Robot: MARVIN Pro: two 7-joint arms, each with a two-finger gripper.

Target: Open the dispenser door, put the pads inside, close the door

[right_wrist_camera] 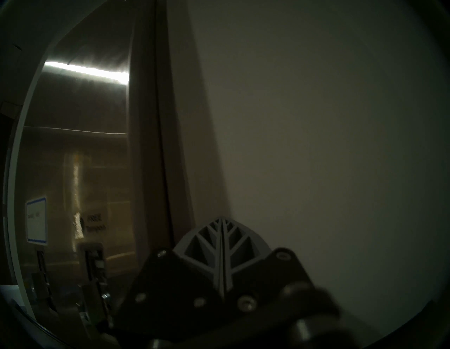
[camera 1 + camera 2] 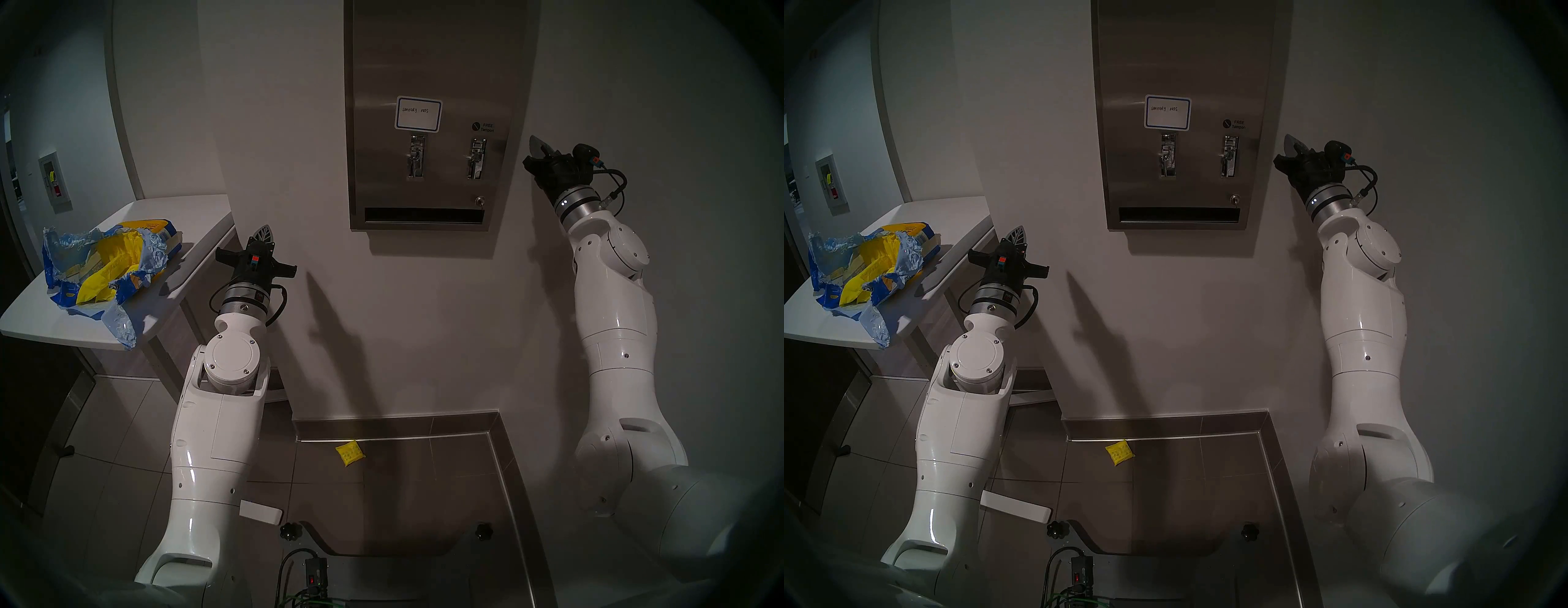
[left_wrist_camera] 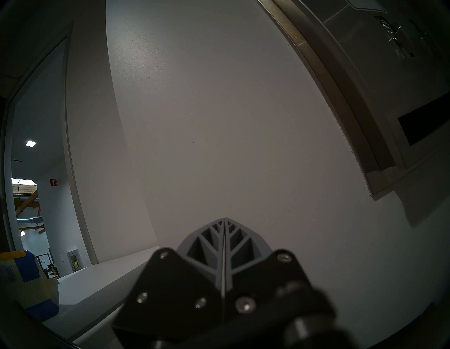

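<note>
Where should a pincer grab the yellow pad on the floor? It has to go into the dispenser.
Probably from straight above, closing across two opposite edges of the yellow pad. It lies flat on the floor tile, apart from the baseboard, so its sides look free; being flat, the fingers must reach nearly down to the tile.

Ahead of me the dispenser door (image 2: 428,114) sits shut, flush in its frame on the wall: tall brushed steel, a blue-bordered handwritten label up top, two chrome levers beneath, a small round lock at its 5 o'clock corner above a dark horizontal slot. One yellow pad (image 2: 350,453) lies flat on the floor tiles near the baseboard, at 6 o'clock from the door, well apart from it.
</note>
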